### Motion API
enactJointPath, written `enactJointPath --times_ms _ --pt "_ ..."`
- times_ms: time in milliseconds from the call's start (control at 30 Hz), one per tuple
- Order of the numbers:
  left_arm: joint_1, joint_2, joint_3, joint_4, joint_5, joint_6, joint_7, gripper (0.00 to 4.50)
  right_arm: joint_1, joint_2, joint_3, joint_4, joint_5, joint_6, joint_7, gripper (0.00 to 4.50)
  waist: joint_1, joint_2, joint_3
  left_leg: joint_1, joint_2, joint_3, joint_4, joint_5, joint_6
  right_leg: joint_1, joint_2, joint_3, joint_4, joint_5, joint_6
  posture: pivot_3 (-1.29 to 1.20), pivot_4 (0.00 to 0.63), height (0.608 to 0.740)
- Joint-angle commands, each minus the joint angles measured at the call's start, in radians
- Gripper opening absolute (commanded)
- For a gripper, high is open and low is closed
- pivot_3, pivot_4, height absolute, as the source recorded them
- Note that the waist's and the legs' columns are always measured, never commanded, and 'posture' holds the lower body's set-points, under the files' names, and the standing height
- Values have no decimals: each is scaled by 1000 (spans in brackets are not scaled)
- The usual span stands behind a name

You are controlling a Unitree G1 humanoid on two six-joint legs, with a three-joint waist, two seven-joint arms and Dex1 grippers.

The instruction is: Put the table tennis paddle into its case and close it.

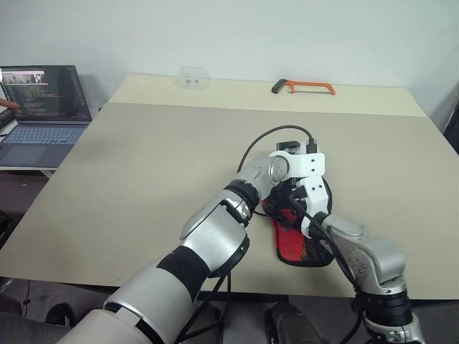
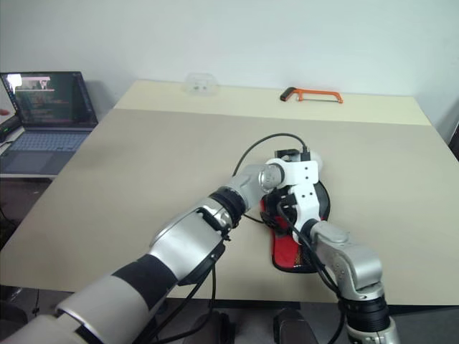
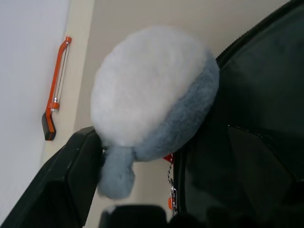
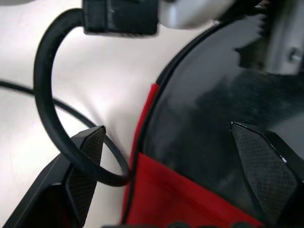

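Table point(image 1: 143, 186): case point(image 1: 294, 247) half-hidden (arms).

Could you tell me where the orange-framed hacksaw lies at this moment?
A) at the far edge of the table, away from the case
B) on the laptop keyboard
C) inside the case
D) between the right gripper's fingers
A: the orange-framed hacksaw lies at the far edge of the table, well apart from the case that sits near the front edge under the arms.
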Motion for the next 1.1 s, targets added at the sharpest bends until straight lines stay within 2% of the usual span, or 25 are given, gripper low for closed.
enactJointPath --times_ms 33,233,333,400,567,767,933,1033,1100 --pt "-7 -25 28 -43 -40 -42 -94 4482 7 -98 -81 -137 86 84 64 4500 0 0 0 0 0 0 0 0 0 0 0 0 0 0 0 0 150 740" --pt "31 10 95 -81 -152 -110 -386 4482 98 -309 -264 -333 290 208 216 4500 1 0 0 -1 0 -1 -1 0 0 0 0 -1 -3 0 0 0 150 740" --pt "52 36 116 -106 -192 -124 -500 4482 151 -397 -372 -339 353 205 278 4500 0 0 0 -1 0 -1 0 0 0 1 0 -1 -3 0 0 0 150 740" --pt "61 53 114 -121 -196 -133 -517 4482 168 -430 -423 -303 359 195 284 4500 -1 0 0 0 0 -1 0 0 0 2 0 0 -2 0 0 0 150 740" --pt "57 75 143 -144 -235 -146 -499 4482 163 -455 -462 -228 346 179 255 4500 -2 0 0 2 -1 -1 0 0 0 2 0 1 1 0 1 0 150 740" --pt "34 90 204 -193 -339 -90 -634 4482 175 -468 -441 -206 346 161 249 4500 -2 0 0 2 -1 0 0 0 0 2 0 1 0 0 1 0 150 740" --pt "66 108 173 -235 -323 -84 -684 4482 169 -471 -416 -197 344 153 238 4500 -2 0 0 2 -1 0 0 0 0 2 0 1 0 0 1 0 150 740" --pt "76 135 183 -269 -342 -77 -717 4482 182 -483 -437 -195 355 163 243 4500 -3 0 0 2 -1 -1 0 0 0 2 0 2 0 0 1 0 150 740" --pt "93 174 202 -329 -381 -73 -795 4482 184 -465 -489 -179 387 226 221 4500 -4 0 0 2 -1 -1 0 0 0 2 1 2 0 0 1 0 150 740"
